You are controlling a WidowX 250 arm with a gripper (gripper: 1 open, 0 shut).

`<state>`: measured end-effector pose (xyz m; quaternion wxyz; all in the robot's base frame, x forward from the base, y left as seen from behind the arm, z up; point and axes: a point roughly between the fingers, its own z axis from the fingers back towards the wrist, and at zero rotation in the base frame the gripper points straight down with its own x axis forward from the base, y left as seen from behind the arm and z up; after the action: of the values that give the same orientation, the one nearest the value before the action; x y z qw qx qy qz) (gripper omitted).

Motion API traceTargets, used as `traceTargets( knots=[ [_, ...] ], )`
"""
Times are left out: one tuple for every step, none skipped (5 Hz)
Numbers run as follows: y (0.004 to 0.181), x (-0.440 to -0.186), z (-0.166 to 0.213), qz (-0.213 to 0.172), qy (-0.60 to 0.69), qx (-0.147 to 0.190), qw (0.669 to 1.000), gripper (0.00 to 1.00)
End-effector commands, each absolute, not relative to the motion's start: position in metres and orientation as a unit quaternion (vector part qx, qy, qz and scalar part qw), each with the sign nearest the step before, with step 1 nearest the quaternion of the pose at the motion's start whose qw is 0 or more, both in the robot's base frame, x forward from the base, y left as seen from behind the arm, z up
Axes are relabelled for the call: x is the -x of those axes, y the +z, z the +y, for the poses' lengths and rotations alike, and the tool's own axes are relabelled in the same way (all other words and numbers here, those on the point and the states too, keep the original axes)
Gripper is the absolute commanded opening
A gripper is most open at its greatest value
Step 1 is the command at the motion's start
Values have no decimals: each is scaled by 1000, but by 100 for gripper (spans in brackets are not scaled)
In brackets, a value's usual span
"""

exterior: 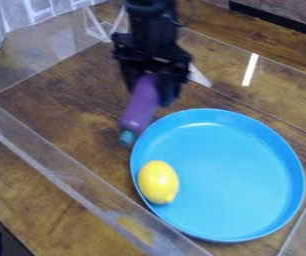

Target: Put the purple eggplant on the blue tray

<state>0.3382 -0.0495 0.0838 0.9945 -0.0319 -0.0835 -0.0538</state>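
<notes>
now purple eggplant (140, 108) hangs clamped in gripper (150, 88).

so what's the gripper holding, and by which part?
The gripper holds the purple eggplant by its upper, blunt end; the stem end hangs down.

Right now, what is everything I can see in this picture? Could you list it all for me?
purple eggplant: one, dark purple with a teal stem end pointing down, held in the gripper, lifted off the wood, just beyond the tray's upper-left rim.
blue tray: one, bright sky blue, round, on the table at lower right.
lemon: one, yellow, lying on the tray near its left edge.
clear walls: transparent, fencing the work area.
table: one, dark brown wood.
gripper: one, black, pointing down, closed on the eggplant's upper end.
</notes>
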Motion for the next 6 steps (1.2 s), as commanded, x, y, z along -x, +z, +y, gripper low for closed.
traceTargets(
  knots=[
    [98,-346,-79,-118,-29,25,992,0],
    [91,-345,-102,-116,-42,18,992,0],
    [86,-337,-111,-115,-52,19,992,0],
    [82,-346,-108,-110,-70,23,991,0],
    [81,-360,-97,-108,-82,24,990,0],
    [76,-369,-87,-102,-90,27,990,0]
  ],
)
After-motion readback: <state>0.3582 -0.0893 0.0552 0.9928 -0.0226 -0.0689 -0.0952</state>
